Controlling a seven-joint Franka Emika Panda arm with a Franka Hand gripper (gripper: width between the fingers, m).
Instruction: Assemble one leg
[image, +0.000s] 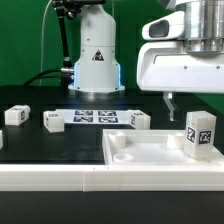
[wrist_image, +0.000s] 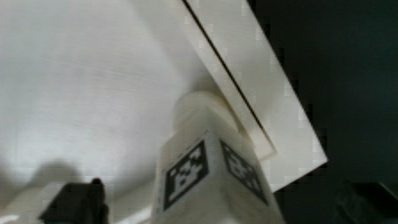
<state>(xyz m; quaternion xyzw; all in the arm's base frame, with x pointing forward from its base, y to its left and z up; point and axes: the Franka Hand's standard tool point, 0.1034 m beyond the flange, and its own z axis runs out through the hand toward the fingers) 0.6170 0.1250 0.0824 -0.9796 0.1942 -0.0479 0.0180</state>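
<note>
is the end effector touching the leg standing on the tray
Apart. The exterior view shows dark background between the end effector and the upright leg on the tray.

I find no words, brand names or numbers to read. My base (image: 95, 60), far across the table, bears a dark triangle sign. Black-and-white square tags, patterns and not letters, stand on the marker board (image: 95, 117), on three loose legs (image: 53, 121) toward the exterior view's left and middle, and on the leg (image: 200, 133) upright on the tray (image: 140, 158) at its right.
</note>
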